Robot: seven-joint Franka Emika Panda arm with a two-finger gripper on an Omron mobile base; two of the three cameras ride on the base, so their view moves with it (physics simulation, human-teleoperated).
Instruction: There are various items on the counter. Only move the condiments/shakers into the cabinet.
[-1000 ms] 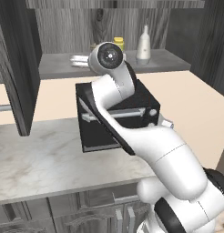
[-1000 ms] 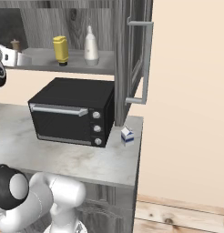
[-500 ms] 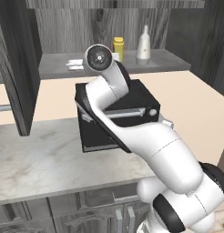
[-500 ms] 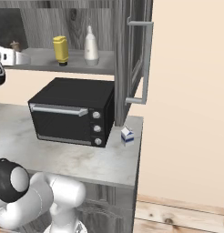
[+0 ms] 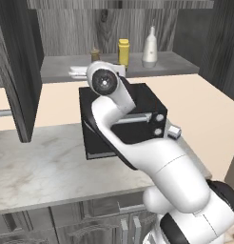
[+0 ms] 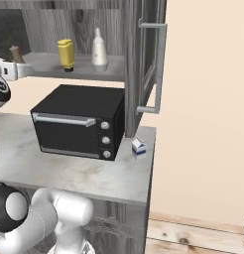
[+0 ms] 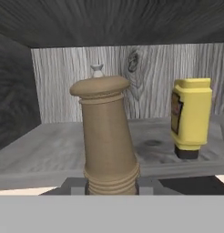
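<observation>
Arm swung left; end effector [image 7: 111, 187] tips visible on either side of mill's base.

We see a black toaster oven [image 6: 79, 120] standing on the marble slab, its long silver handle across the top of the door and three round knobs stacked down its right side. Behind it runs a beige wall panel [image 5: 204, 102]. Below are grey panelled cupboards [image 5: 66, 226], their handles perhaps metal. A wooden floor [image 6: 193, 238] shows at lower right.
</observation>
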